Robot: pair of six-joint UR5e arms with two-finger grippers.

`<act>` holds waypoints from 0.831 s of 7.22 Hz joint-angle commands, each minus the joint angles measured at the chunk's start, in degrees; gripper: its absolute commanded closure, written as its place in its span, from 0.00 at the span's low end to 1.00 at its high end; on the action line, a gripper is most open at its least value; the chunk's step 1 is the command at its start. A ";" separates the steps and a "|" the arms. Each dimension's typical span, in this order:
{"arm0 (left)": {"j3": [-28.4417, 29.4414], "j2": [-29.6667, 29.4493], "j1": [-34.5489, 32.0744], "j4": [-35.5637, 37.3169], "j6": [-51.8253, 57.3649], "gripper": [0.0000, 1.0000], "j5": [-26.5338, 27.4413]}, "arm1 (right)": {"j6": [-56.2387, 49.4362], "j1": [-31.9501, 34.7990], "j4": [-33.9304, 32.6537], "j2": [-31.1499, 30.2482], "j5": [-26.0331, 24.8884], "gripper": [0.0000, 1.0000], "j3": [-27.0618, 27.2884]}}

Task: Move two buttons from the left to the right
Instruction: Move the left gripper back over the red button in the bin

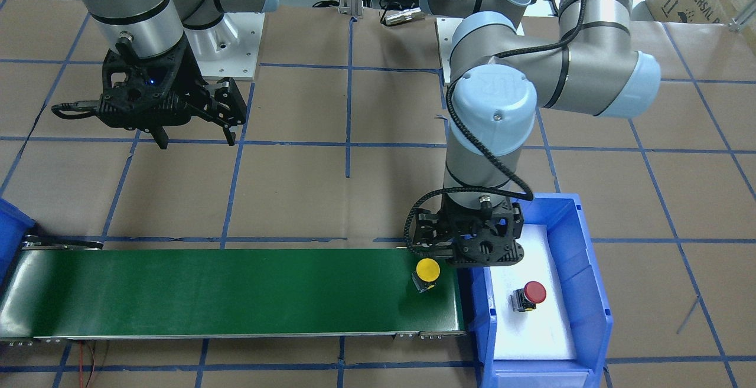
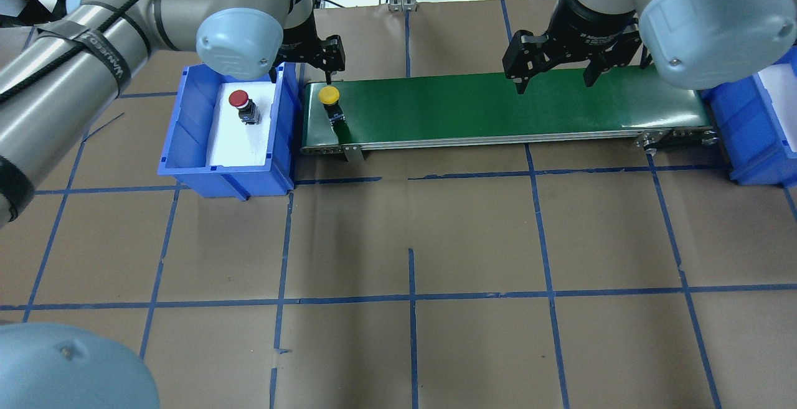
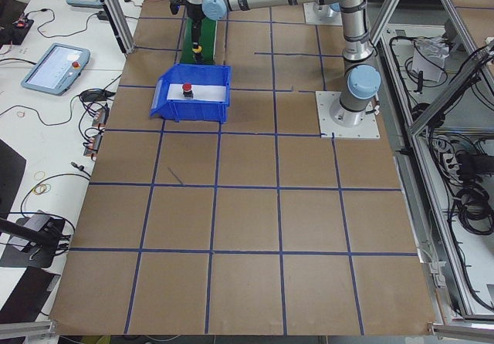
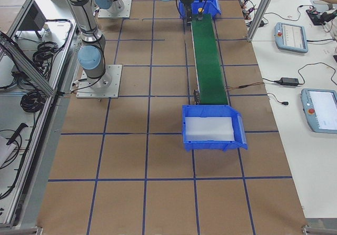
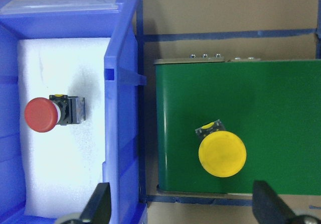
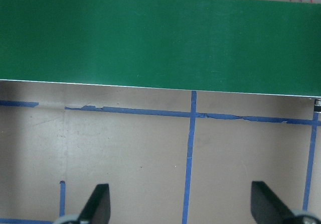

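Note:
The yellow-capped button [image 1: 427, 271] stands upright on the green conveyor belt [image 1: 236, 293] at its end beside the blue bin [image 1: 590, 270]. It also shows in the overhead view [image 2: 329, 95] and the left wrist view [image 5: 221, 153]. The red-capped button [image 1: 533, 292] stands upright on white foam in that bin; it also shows in the overhead view [image 2: 239, 99] and the left wrist view [image 5: 40, 114]. My left gripper [image 5: 183, 209] is open and empty, above the belt end and bin wall. My right gripper [image 2: 554, 83] is open and empty, behind the belt's other half.
A second blue bin [image 2: 747, 141] with white foam stands at the belt's right end. The belt [image 2: 498, 107] carries nothing but the yellow button. Blue tape lines grid the brown table. The right wrist view shows the belt edge [image 6: 160, 83] and table below the gripper.

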 commanded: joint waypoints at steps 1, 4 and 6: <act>-0.02 1.27 8.50 -0.99 7.98 0.00 -4.91 | 0.00 0.07 -0.01 0.00 0.00 0.00 0.00; -0.90 -0.92 11.89 0.50 11.99 0.00 -5.30 | 0.08 0.07 -0.01 0.00 0.00 0.00 0.09; 0.23 -5.48 12.07 3.57 12.60 0.00 -5.39 | 0.17 0.07 -0.01 0.00 0.00 0.00 0.09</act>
